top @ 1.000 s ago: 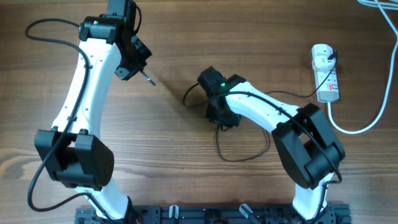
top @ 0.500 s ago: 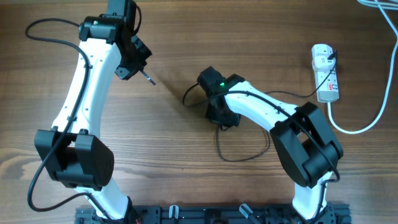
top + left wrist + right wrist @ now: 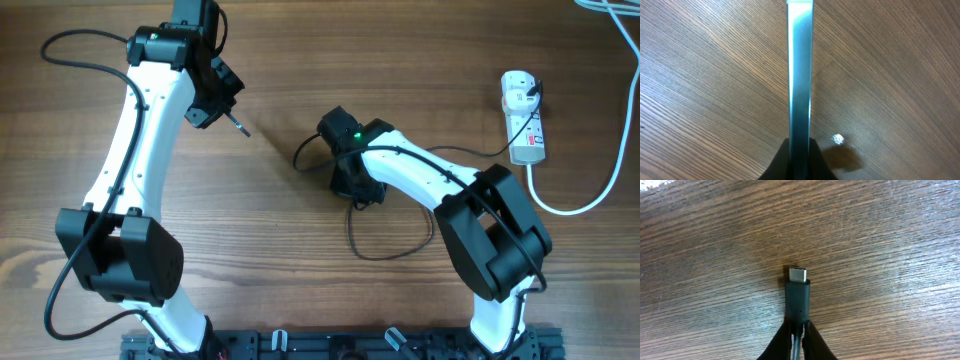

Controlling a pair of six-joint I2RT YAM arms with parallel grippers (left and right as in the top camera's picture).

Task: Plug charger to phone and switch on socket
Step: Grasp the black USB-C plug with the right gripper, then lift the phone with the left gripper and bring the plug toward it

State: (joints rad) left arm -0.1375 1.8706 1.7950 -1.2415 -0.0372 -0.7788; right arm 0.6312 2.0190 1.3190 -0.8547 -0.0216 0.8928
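My left gripper (image 3: 222, 113) is shut on the phone (image 3: 238, 126) and holds it edge-on above the wooden table; in the left wrist view the phone (image 3: 800, 75) is a thin cyan strip rising from the jaws (image 3: 800, 162). My right gripper (image 3: 356, 190) is shut on the charger cable just behind its connector tip (image 3: 799, 290), which points away from the jaws (image 3: 798, 337) close over the wood. The black charger cable (image 3: 390, 253) loops over the table towards the white socket (image 3: 529, 140) at the far right, where the white adapter (image 3: 517, 90) is plugged in.
A thicker white cable (image 3: 590, 200) curves from the socket out to the upper right corner. The arm bases and a black rail (image 3: 330, 345) stand along the front edge. A small bright spot (image 3: 838, 139) shows on the wood below the phone.
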